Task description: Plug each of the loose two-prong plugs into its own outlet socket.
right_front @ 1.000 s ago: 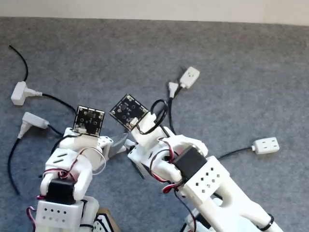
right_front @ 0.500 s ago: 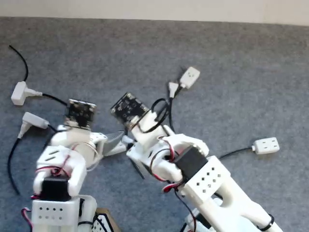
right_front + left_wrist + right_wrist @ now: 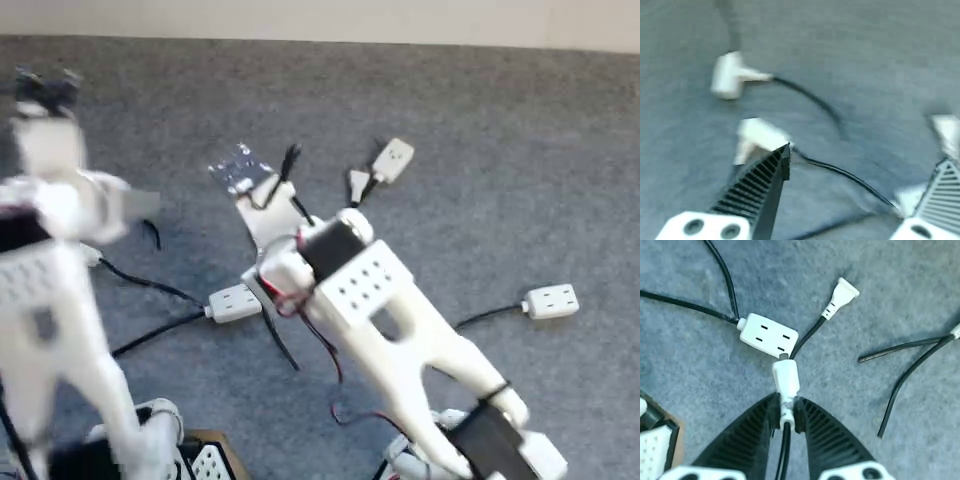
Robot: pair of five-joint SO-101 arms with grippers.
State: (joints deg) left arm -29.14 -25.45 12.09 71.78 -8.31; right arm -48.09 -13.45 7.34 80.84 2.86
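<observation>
My right gripper (image 3: 785, 402) is shut on a white two-prong plug (image 3: 785, 380), with its black cord running back between the fingers. The plug's front end sits just short of a white outlet block (image 3: 769, 335) on the grey carpet. A second white plug (image 3: 842, 297) lies beyond that block. In the high view the same outlet block (image 3: 235, 302) lies beside the right arm (image 3: 350, 285). My left gripper (image 3: 865, 155) hangs open above the carpet, over two white outlet blocks with plugs already in them.
Another outlet (image 3: 393, 158) with a plug (image 3: 358, 183) beside it lies at the back. One more outlet (image 3: 552, 300) lies at the right. The left arm (image 3: 50, 230) stands tall at the left edge. Black cords (image 3: 150, 285) cross the carpet.
The left arm has swung up and out to the left, uncovering the outlet block beneath it. The right gripper has barely moved.
</observation>
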